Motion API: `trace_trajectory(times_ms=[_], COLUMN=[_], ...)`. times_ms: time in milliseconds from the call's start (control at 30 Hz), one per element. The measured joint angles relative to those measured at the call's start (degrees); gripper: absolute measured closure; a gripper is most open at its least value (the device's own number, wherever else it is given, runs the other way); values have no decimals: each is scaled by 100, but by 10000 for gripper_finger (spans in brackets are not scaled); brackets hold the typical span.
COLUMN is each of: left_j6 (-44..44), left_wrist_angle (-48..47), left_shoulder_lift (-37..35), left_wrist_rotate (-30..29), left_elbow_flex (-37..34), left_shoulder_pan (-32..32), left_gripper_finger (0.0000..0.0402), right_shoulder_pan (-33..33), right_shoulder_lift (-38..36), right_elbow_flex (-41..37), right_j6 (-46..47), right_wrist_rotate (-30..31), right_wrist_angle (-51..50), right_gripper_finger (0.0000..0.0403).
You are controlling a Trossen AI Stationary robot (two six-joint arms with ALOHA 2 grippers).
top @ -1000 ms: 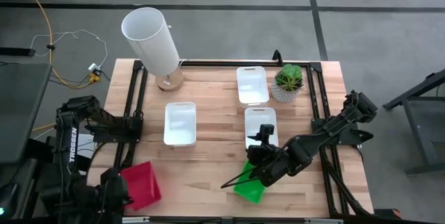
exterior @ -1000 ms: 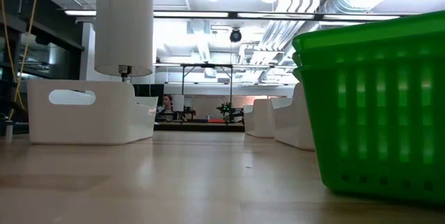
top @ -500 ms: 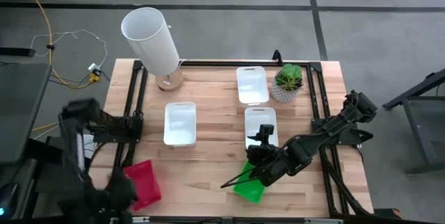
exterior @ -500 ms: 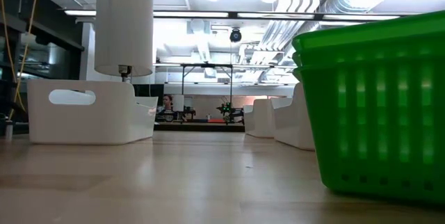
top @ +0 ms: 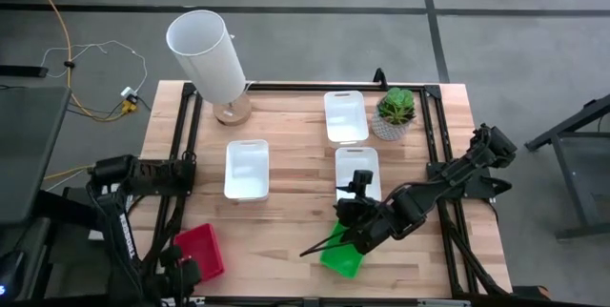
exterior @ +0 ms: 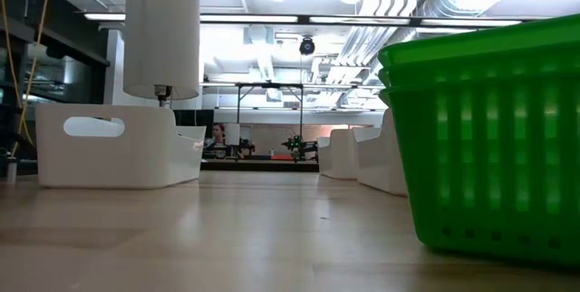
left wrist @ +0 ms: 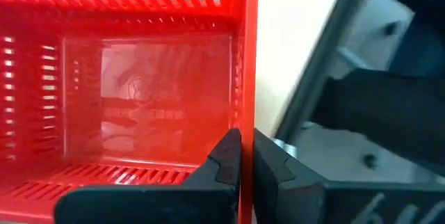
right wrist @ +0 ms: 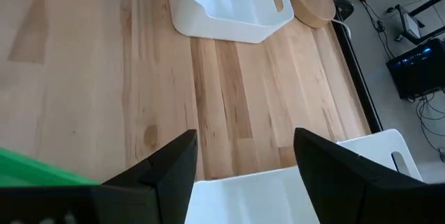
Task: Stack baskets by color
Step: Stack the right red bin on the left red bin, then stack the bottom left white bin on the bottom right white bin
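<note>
Right now, left claw: the left gripper (left wrist: 240, 156) is pinched tight on the side wall of the red basket (top: 199, 251), at the table's near left corner.
Right claw: the right gripper (right wrist: 243, 156) hangs with fingers part open and empty above the near right part of the table, over the green stack and the nearest white basket.
Red basket: mesh sides, smooth shiny floor, tilted and inside the table's (top: 295, 212) near left edge; how many are nested I cannot tell.
Green baskets (exterior: 485, 138): at least two nested, slatted sides, near right.
White baskets: three apart, unstacked; one left of centre (top: 247, 169), one right of centre (top: 357, 173), one at the far side (top: 345, 115) beside the potted plant (top: 395, 110).
Risk: the grip takes only a thin wall at one edge, so I'd guess the red basket could swing or slip off the table.
Also: the tall white cylinder (top: 207, 55) at the far left could be knocked by a wide sweep.
</note>
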Motion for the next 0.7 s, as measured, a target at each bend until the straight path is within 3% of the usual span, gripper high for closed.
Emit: trace_trajectory(times_ms=[367,700], left_j6=[403,1131], left_wrist_angle=[13,10], left_shoulder_lift=[-32,-32], left_wrist_rotate=[-166,-185], left_elbow_flex=[21,21], left_shoulder_pan=[178,583], left_gripper_finger=[388,266], right_shoulder_pan=[15,13], right_shoulder_lift=[0,0], right_elbow_flex=[0,0], right_j6=[-3,-7], right_wrist_rotate=[-73,-243], right_wrist_angle=[19,21], right_gripper_finger=[176,176])
